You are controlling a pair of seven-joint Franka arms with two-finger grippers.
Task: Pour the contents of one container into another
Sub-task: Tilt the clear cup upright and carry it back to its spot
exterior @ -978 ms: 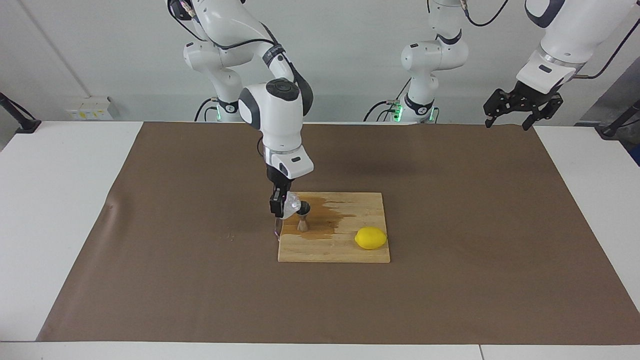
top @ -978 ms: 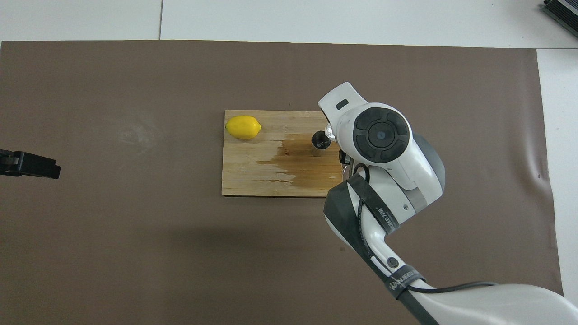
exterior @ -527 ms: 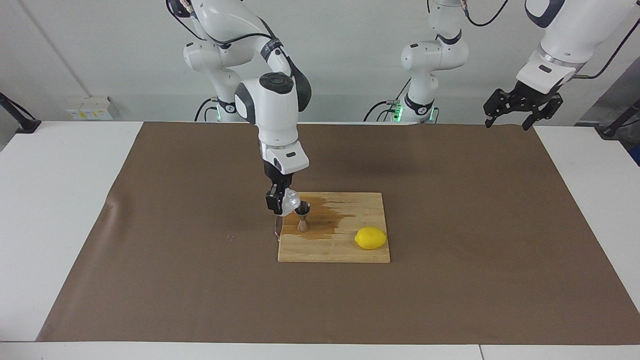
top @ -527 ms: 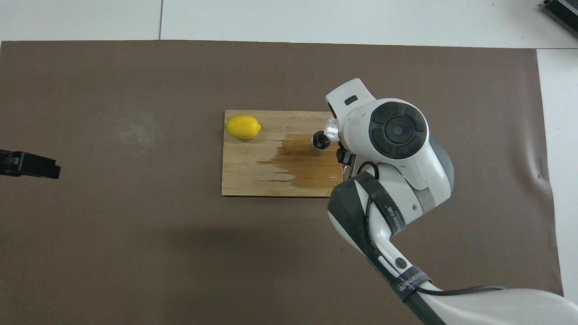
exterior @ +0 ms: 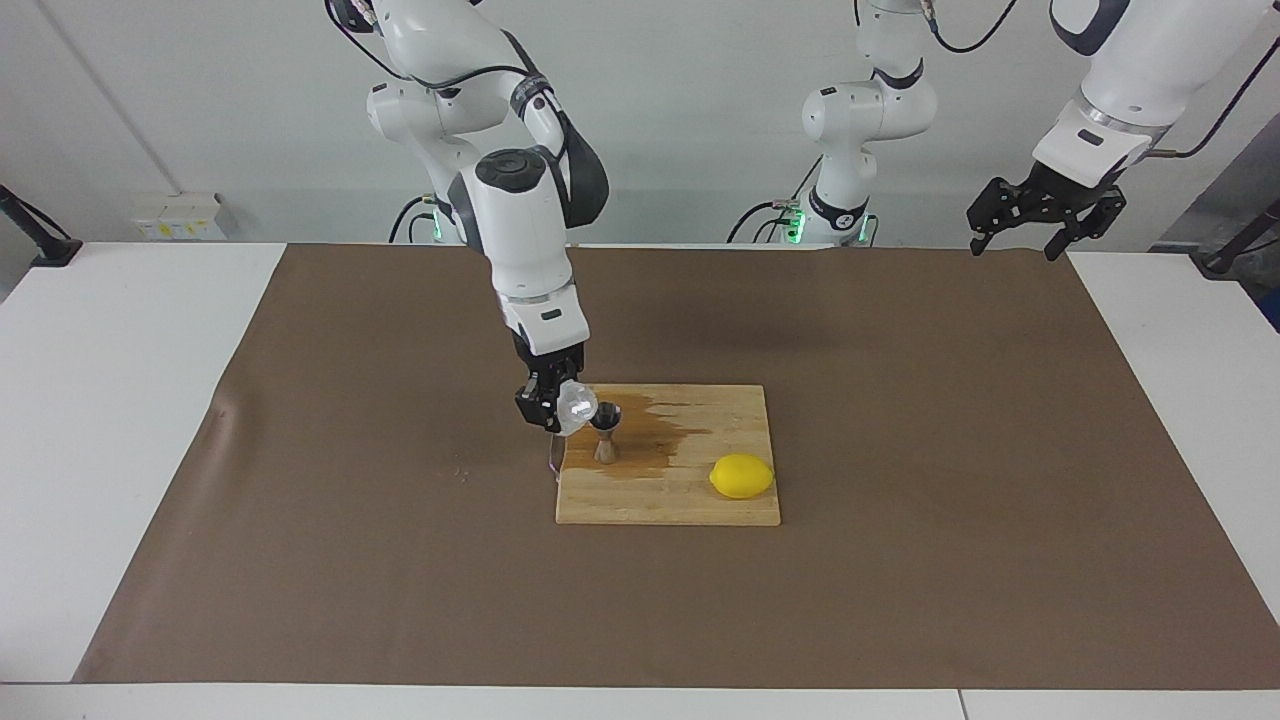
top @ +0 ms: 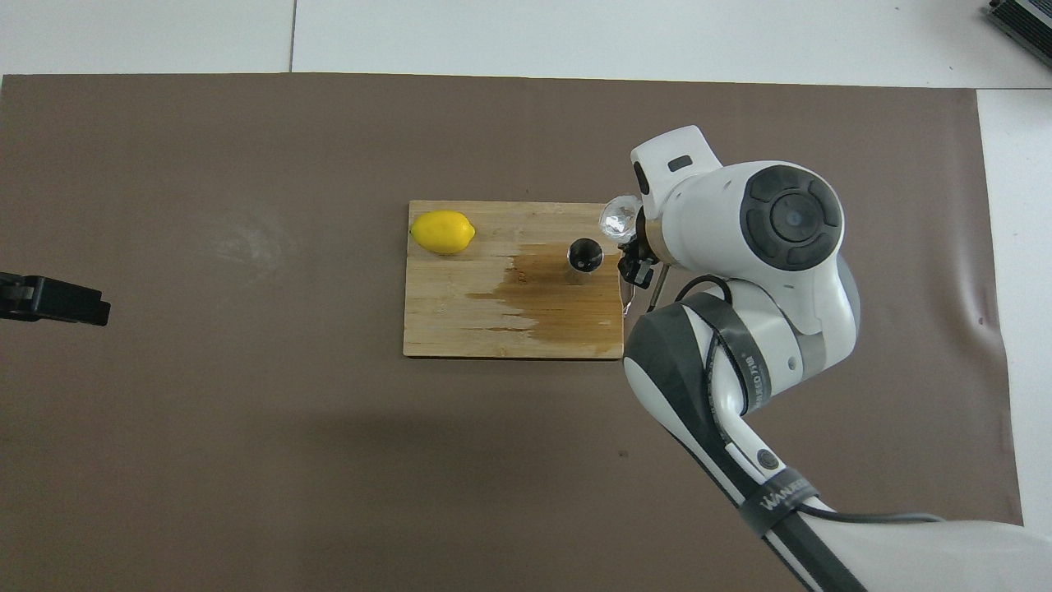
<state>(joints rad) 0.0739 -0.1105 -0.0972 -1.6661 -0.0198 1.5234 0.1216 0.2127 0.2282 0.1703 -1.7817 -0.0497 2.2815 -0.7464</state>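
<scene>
Clearly, a faceted translucent cup (exterior: pixel 578 406) tilts beside the hourglass steel jigger (exterior: pixel 606 437).

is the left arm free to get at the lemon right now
Probably yes. The lemon lies bare on the cutting board, at the left arm's end. The open left gripper waits raised; the right gripper holds the cup by the jigger.

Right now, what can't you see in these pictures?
- Whether the jigger has liquid inside: its mouth looks only dark from overhead, too small.
- What is left in the cup: too small in both views.
- Left pincer: overhead, cut off by the edge.
</scene>
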